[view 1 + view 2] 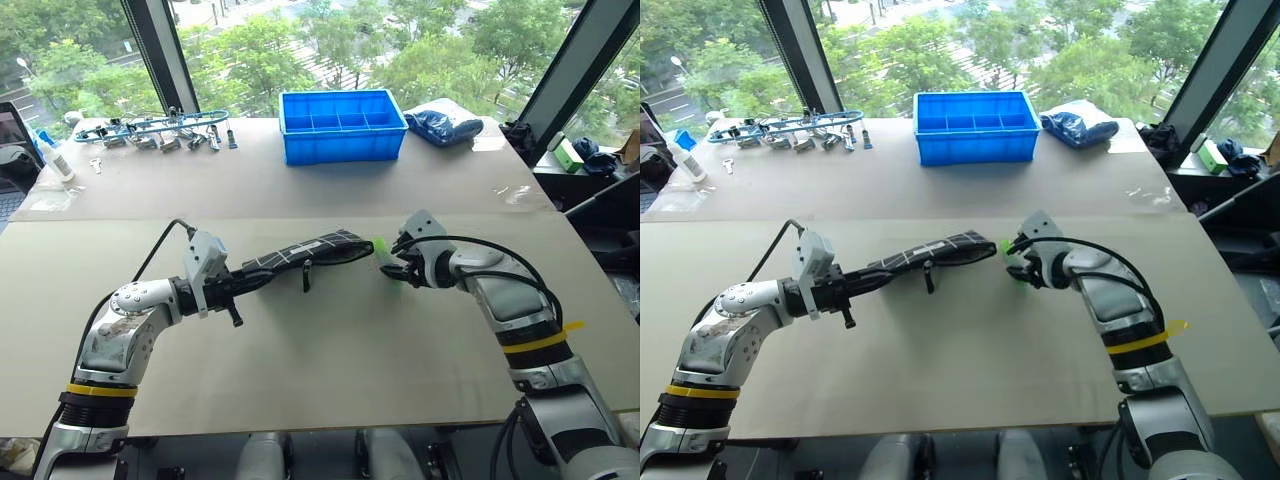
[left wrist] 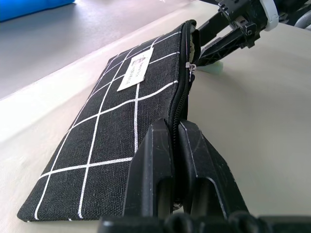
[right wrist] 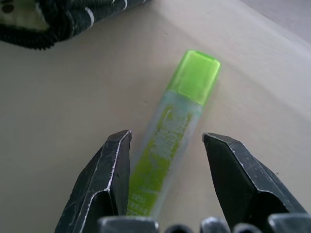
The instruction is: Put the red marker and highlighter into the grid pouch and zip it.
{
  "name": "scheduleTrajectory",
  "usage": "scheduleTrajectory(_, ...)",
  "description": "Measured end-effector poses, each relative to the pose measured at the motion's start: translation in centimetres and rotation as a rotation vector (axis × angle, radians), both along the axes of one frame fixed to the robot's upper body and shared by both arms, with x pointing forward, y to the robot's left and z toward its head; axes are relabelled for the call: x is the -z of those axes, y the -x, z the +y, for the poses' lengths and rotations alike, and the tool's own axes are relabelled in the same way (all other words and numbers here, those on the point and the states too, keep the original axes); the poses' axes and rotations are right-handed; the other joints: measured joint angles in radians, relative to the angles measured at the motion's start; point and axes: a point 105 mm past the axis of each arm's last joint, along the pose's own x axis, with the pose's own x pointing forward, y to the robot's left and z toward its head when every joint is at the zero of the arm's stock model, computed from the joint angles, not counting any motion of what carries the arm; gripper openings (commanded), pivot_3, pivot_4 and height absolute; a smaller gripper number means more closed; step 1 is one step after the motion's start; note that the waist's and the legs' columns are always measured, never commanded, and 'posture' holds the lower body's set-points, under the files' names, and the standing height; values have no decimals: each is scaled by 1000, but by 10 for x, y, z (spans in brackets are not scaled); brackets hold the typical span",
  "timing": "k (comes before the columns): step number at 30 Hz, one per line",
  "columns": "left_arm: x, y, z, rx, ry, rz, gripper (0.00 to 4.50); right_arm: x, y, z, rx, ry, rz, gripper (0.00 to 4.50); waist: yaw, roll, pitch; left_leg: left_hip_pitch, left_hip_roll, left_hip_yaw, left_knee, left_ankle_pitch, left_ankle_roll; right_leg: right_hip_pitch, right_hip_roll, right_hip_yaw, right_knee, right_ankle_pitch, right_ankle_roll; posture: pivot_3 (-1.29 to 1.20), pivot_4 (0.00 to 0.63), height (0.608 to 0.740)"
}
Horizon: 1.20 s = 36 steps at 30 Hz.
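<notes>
Highlighter lies on the table just off the grid pouch's open end, long axis running straight between my right gripper's spread, empty fingers. Left gripper clenched on pouch's zipper edge.

Blue bin: open-topped, divided into compartments, near the far edge of the table, about midway across.
Blue bag: crumpled, just right of the bin.
Metal tools: a cluster with a blue loop, far left of the bin.
White bottle: at the far left edge.
Windows: trees outside.
</notes>
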Motion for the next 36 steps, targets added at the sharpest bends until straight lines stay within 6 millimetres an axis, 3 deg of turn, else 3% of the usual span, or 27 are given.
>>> scheduleTrajectory(6, 2, 1, 1, -9, 0, 4, 0, 1, 1, 3, -5, 37, -17, 2642, 0, 0, 0, 2, 0, 0, 0, 0, 0, 2, 0, 0, 0, 0, 0, 0, 150, 740)
scheduleTrajectory(10, 2, 1, 1, -11, -1, 4, 0, 2, 1, 6, -10, 36, -14, 1737, 0, 0, 0, 2, 0, 0, 0, 0, 0, 2, 0, 0, 0, 0, 0, 0, 150, 740)
scheduleTrajectory(12, 2, 1, 1, -11, -1, 3, 0, 2, 2, 7, -14, 30, -7, 1029, 0, 0, 0, 2, 0, 0, 0, 0, 0, 2, 0, 0, 0, 0, 0, 0, 150, 740)
scheduleTrajectory(17, 2, 1, 0, -10, 0, 3, 0, 1, 3, -1, -14, 28, 6, 1005, 5, 0, 0, 1, 0, -1, 0, 0, 0, 2, 0, -1, 0, 0, 0, 0, 150, 740)
scheduleTrajectory(20, 2, 1, 0, -10, 0, 3, 0, -4, -3, -19, 15, 92, -49, 1005, 7, 0, 0, 1, -1, 0, 0, 0, 0, 1, -1, 0, 0, 0, 0, 0, 150, 740)
scheduleTrajectory(23, 1, 1, 0, -9, 0, 3, 0, -30, -15, -36, 16, 186, -211, 1005, 2, 0, 0, 0, -1, 0, 0, 0, 0, -1, 0, 0, 0, 0, 0, 0, 150, 740)
scheduleTrajectory(25, 1, 1, 0, -7, 0, 3, 0, -68, -17, -45, -36, 251, -356, 1005, 1, 0, 0, -1, 0, 0, -1, 0, 0, -1, 0, 0, 0, 0, 0, 0, 150, 740)
scheduleTrajectory(27, 1, 1, 0, -6, -1, 4, 0, -101, -7, -46, -127, 314, -458, 1005, 1, 0, 0, 0, 0, 0, -2, 0, 0, -1, 0, 0, -1, 0, 0, 0, 150, 740)
scheduleTrajectory(29, 1, 1, 0, -5, -2, 4, 0, -112, 9, -36, -257, 361, -493, 1005, 1, 0, 0, 1, 1, -1, -3, 0, 0, 1, 1, 0, -2, 0, 0, 0, 150, 740)
scheduleTrajectory(32, 0, 0, -1, -1, -1, 2, 0, -98, 34, -12, -459, 379, -453, 1005, 0, 0, 0, 1, 0, 0, -2, 0, 1, 1, 0, 0, -2, 0, 0, 0, 150, 740)
scheduleTrajectory(36, -2, -1, -1, 2, 0, -5, 0, -83, 60, 2, -656, 452, -413, 1005, 2, -1, 0, 1, 0, 0, -2, 0, 1, 0, 0, 0, -2, 0, 0, 0, 150, 740)
